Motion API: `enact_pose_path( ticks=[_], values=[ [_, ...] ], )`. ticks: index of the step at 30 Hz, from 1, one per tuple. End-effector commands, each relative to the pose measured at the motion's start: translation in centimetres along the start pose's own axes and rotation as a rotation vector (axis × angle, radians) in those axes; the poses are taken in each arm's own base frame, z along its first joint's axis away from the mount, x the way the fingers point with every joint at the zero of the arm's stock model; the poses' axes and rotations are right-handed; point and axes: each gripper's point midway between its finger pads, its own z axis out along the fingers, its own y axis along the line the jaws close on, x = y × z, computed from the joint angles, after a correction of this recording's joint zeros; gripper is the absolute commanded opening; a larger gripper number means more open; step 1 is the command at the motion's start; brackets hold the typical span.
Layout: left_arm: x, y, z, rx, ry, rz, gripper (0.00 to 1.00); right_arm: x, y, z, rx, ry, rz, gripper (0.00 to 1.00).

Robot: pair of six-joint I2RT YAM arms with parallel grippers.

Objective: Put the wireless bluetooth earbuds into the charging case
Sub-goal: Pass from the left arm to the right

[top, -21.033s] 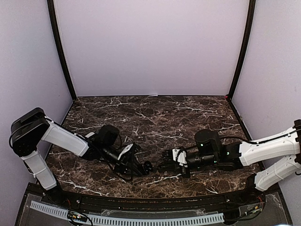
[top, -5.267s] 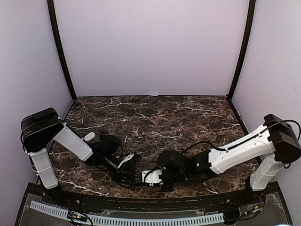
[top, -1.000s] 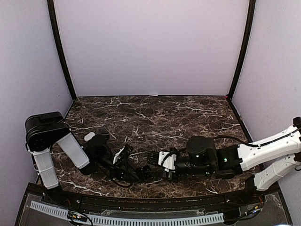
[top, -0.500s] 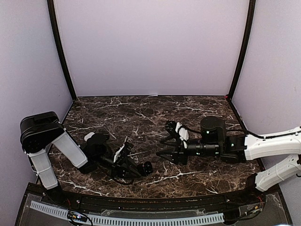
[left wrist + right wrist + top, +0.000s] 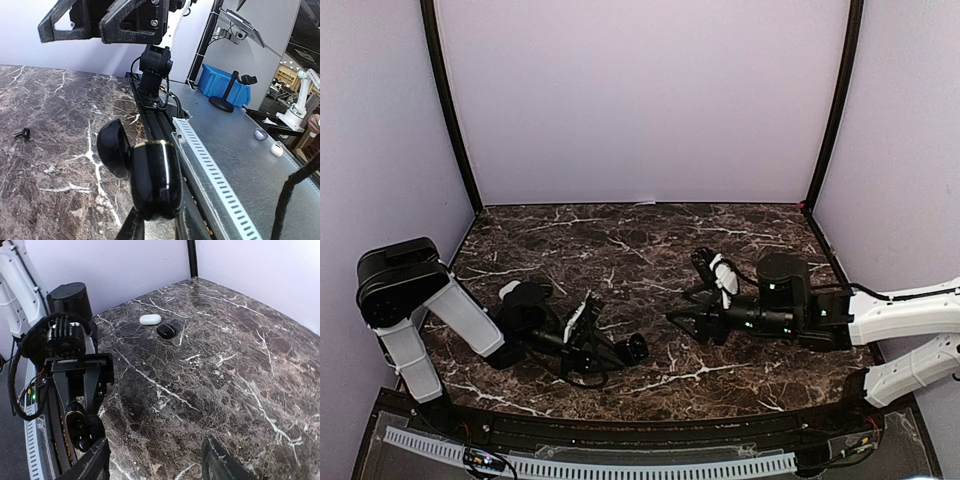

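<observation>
My left gripper point(image 5: 612, 350) is shut on a glossy black charging case point(image 5: 152, 181) with a gold rim, its round lid point(image 5: 113, 149) hinged open to the left. In the top view the case point(image 5: 633, 347) hangs low over the front middle of the marble table. My right gripper point(image 5: 691, 292) is open and empty, a hand's width to the right of the case, its fingers point(image 5: 90, 463) spread over bare marble. One tiny black earbud point(image 5: 23, 133) lies on the table in the left wrist view. I cannot tell what sits inside the case point(image 5: 77, 429).
A white closed case point(image 5: 150, 319) and a black closed case point(image 5: 166, 330) lie side by side near the table's left edge; the white case point(image 5: 510, 290) shows behind my left arm. The table's front rail point(image 5: 210, 170) runs a short way in front of the held case.
My right gripper has pulled back to the right, away from the held case, and opened wider. The left gripper has kept its hold on the case, barely moving.
</observation>
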Motion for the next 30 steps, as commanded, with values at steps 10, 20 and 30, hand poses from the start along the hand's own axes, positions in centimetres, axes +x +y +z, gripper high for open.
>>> enact_pose_path(
  ticks=[10, 20, 30],
  values=[
    [-0.9, 0.7, 0.1, -0.086, 0.000, 0.033, 0.00, 0.9, -3.8, -0.4, 0.137, 0.012, 0.076, 0.99],
    [-0.9, 1.2, 1.3, -0.125, 0.009, 0.054, 0.00, 1.8, -3.4, -0.5, 0.101, 0.033, 0.089, 0.92],
    [-0.9, 1.3, 2.3, -0.145, 0.003, 0.066, 0.00, 1.5, -1.1, -0.6, -0.035, 0.009, 0.087, 0.64]
  ],
)
